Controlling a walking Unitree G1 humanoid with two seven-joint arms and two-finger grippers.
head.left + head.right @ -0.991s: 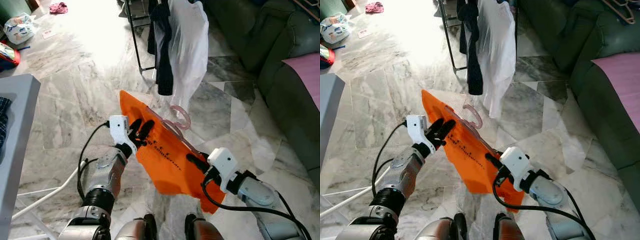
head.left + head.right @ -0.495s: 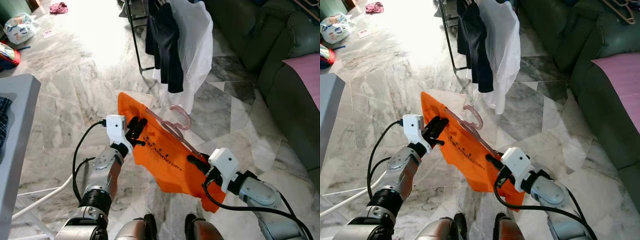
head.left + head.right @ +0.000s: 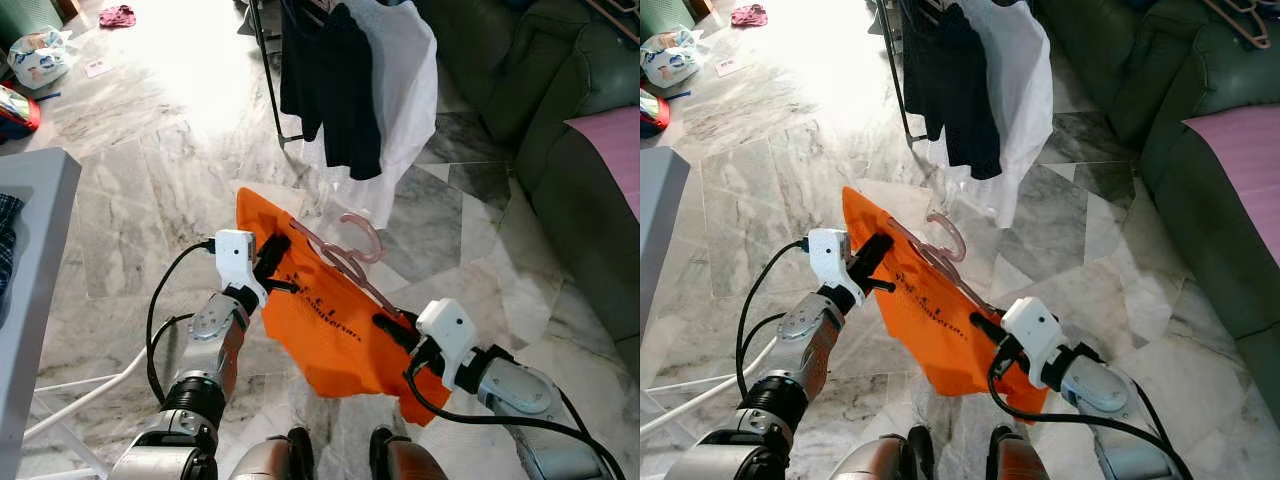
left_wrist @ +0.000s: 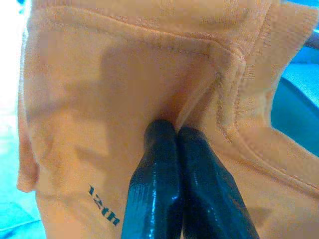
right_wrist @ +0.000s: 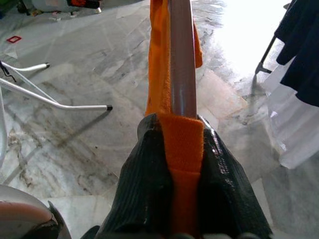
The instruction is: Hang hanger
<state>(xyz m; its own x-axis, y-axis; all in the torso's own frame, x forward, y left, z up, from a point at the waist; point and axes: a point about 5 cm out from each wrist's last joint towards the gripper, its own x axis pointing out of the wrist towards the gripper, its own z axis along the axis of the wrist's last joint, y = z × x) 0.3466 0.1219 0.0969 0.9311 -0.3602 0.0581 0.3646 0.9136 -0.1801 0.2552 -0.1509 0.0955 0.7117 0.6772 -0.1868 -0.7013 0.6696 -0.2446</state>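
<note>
- While the left claw [image 3: 272, 262] pinches the orange shirt [image 3: 330, 325] and the right claw [image 3: 392, 328] clamps its hanger [image 3: 345, 252] shoulder, keep both level.
- Raise the hook toward the clothes rack [image 3: 268, 75] at the frame's top centre.

The orange shirt [image 3: 330, 320] hides part of the pink hanger [image 3: 350, 250].

Open marble floor [image 3: 150, 170] lay ahead-left. Hanging dark garment [image 3: 325, 85] and white shirt [image 3: 400, 90] blocked the path ahead; green sofa [image 3: 560, 130] closed the right, grey worktop [image 3: 30, 230] the left.
</note>
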